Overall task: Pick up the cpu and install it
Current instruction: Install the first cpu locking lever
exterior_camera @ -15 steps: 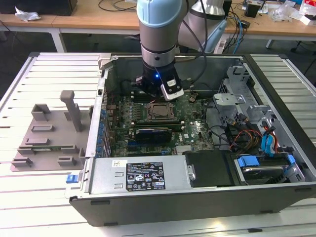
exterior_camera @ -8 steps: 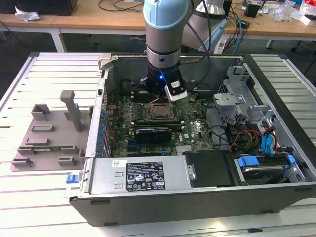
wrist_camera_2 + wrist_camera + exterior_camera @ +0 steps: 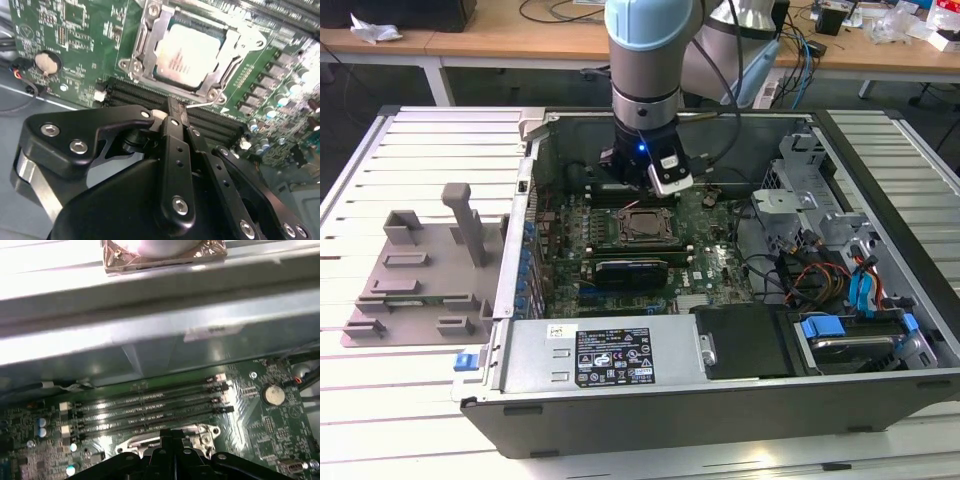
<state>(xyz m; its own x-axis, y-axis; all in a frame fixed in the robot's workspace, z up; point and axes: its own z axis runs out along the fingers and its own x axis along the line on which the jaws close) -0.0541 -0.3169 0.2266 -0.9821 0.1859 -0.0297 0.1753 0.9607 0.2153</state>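
Your fingers [image 3: 176,127] are pressed together with nothing pinched between them. Their tips hover just over the black memory slots [image 3: 215,125] on the motherboard [image 3: 75,30]; whether they touch the slots you cannot tell. Just beyond the tips, across the slots, the cpu [image 3: 192,52] lies flat with its silvery top up inside the metal socket frame [image 3: 142,45], which sits round its edges. A thin lever [image 3: 202,103] runs down one side of the frame, its bent end sticking out towards the fingers, and the cpu is apart from them. A round coin cell [image 3: 45,62] sits on the motherboard off to one side of the socket frame. In the first wrist view the slots run in a row between the fingers and the grey metal wall [image 3: 200,340] of the case. In the exterior view the arm [image 3: 650,60] comes straight down into the open case [image 3: 720,410], over the part of the motherboard behind the socket frame. Nearer the camera inside the case lie a long black card [image 3: 632,270] and the labelled power supply [image 3: 610,355]. Toward the exterior view's right are blue tabs [image 3: 820,328] and loose cables [image 3: 790,265]. The case lies on a slatted surface [image 3: 400,420], and on the exterior view's left a grey fixture [image 3: 420,270] rests just beside it. Wooden desks [image 3: 500,40] stand behind.
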